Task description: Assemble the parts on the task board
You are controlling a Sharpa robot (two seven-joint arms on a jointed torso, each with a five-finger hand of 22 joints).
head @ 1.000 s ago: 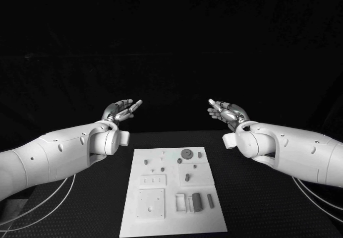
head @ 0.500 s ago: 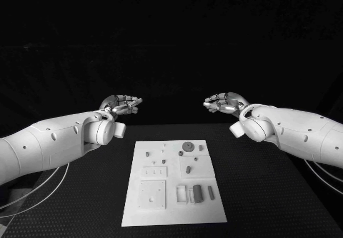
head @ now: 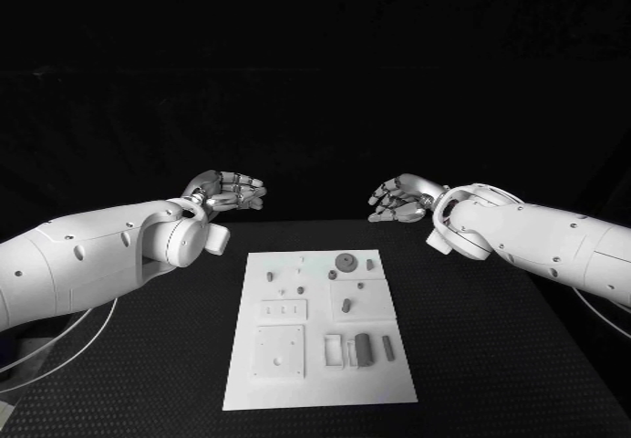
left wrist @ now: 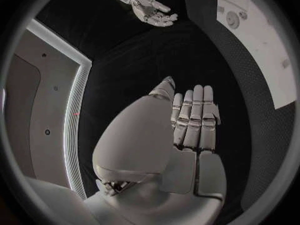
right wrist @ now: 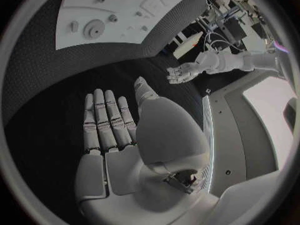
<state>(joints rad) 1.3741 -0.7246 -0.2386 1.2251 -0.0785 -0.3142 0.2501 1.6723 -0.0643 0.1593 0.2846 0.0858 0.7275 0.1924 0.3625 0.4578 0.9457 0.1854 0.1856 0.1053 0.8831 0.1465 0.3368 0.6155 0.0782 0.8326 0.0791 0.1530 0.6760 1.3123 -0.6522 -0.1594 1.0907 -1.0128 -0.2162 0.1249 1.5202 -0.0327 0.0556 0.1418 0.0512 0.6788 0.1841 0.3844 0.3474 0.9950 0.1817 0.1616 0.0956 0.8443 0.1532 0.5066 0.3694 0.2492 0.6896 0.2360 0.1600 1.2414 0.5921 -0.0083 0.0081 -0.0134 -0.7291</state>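
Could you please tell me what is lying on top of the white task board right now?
The white rectangular task board carries small grey parts, including a round disc and a dark cylinder. Neither hand covers it; nothing on it is hidden by a hand.

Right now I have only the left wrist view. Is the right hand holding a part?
Observer: No. The right wrist view shows the right hand with its fingers straight and nothing in its palm.
Operator: I see just a strip of the board. What is at its near end?
Observer: In the head view, a dark oblong part lies near the near end of the task board, beside paler pieces.
Operator: Is either hand above the board?
Observer: No. In the head view the left hand and the right hand are raised beyond the board's far end, touching nothing.
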